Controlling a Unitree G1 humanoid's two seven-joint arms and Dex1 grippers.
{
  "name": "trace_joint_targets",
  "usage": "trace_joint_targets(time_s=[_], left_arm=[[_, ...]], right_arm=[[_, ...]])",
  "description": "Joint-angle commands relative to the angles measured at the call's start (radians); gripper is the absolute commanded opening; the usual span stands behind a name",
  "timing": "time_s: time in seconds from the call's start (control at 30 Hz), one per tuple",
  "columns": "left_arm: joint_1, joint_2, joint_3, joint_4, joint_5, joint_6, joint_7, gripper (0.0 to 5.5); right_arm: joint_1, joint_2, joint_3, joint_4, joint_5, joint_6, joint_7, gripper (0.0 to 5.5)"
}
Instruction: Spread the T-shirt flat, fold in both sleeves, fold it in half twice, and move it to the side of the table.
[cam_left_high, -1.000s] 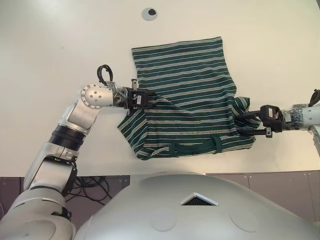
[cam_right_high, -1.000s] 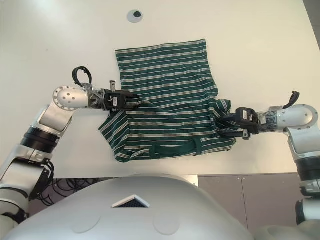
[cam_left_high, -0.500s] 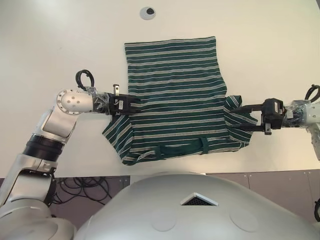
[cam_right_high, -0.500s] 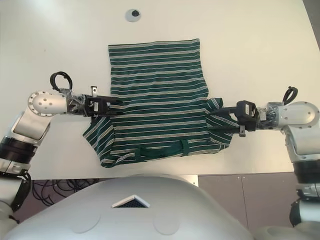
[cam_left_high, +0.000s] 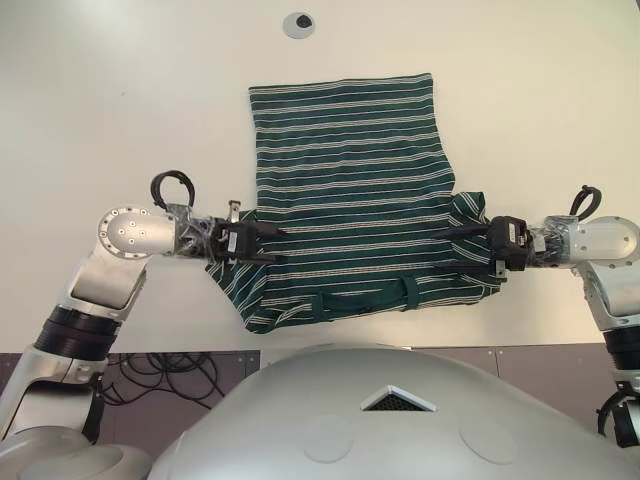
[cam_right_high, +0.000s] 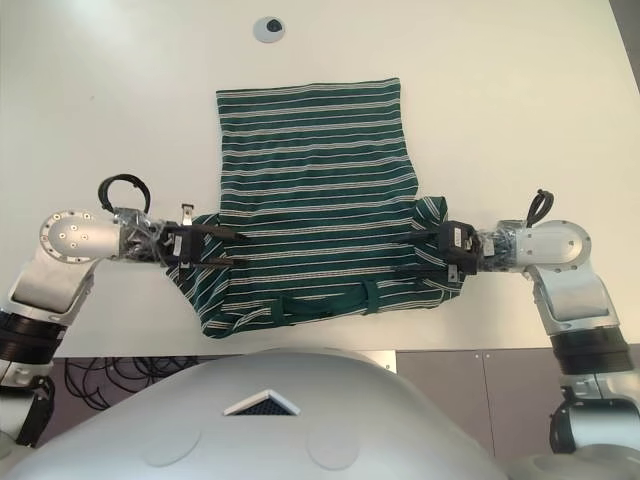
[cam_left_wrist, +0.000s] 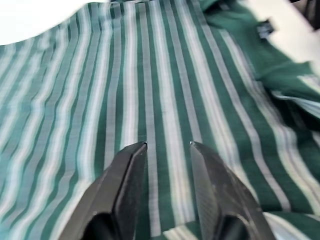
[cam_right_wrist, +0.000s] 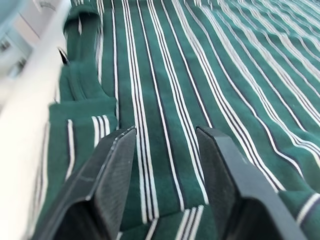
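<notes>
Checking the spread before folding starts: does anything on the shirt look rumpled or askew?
Yes. The T-shirt lies flat at its far end, but the right sleeve is crumpled against the body by the right hand, and the left sleeve is wrinkled by the left hand. The near collar edge is rumpled.

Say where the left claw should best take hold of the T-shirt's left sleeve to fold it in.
Probably the left sleeve at its outer edge, coming from the robot's left: it sticks out past the T-shirt body there, slightly rumpled. The open left claw sits further in, over the body.
</notes>
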Motion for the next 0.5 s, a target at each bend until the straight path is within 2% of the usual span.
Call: trace_joint_targets(time_s=[0.03,0.5], left_arm=[[0.041,0.019,-0.023,-0.022,0.028,-0.020,-0.015,1.55],[0.157,0.067,-0.049,-0.150,-0.003,-0.013,-0.074,1.55]], right_arm=[[-0.016,0.005,0.011,0.011,-0.058,-0.036,-0.031,2.17],[0.101,-0.087,0.008,-0.081,-0.027,-0.012,0.059,2.17]])
